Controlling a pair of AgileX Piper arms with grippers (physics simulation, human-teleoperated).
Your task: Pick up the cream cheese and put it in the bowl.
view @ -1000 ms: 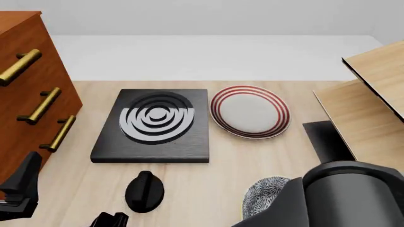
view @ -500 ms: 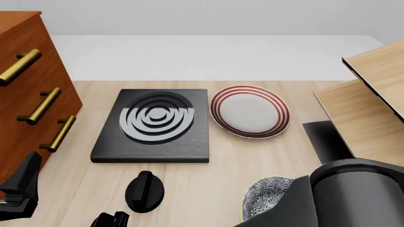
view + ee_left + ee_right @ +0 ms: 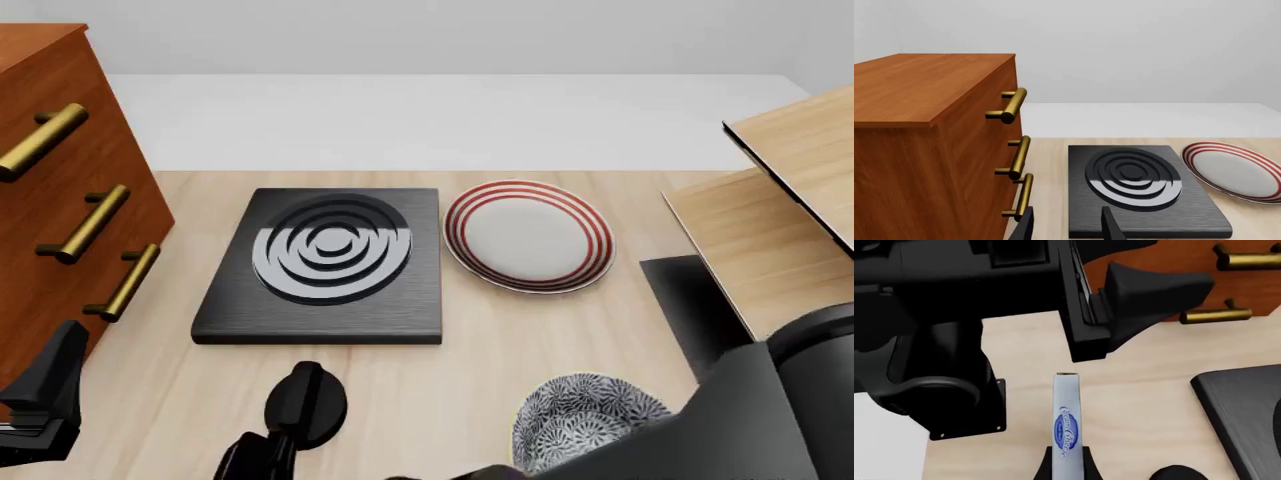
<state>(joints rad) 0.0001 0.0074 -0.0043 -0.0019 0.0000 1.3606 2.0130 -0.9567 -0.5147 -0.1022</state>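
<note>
- In the right wrist view, the right gripper (image 3: 1066, 462) has its two dark fingers pressed against the sides of the cream cheese (image 3: 1066, 420); the narrow pale box stands out from between them, with its blue logo facing the camera.
- The box is clear of the tabletop (image 3: 1134, 410), above bare wood at the near edge, next to the black base of the left arm (image 3: 947, 405).
- From the front, the right arm's bulky dark body (image 3: 787, 410) reaches from the tabletop's near right corner along the near edge, with part of the gripper showing by the black knob; the cream cheese is out of that view.
- The left gripper (image 3: 1066, 225) shows as two dark fingertips set apart with nothing between them. They hover near the front edge of the black stove plate (image 3: 1141, 190).
- The bowl (image 3: 587, 420), dark grey and white speckled, sits near the tabletop's near edge, right of the middle, partly covered by the right arm. Its visible inside holds nothing.
- A black knob (image 3: 306, 398) lies on the wood just in front of the stove plate.
- The white plate with red rings (image 3: 529, 236) rests just to the right of the stove plate, toward the far edge.
- A brown drawer cabinet with brass handles (image 3: 67, 190) stands along the left edge.
- Pale wooden boards (image 3: 787, 200) rise at the right edge.
</note>
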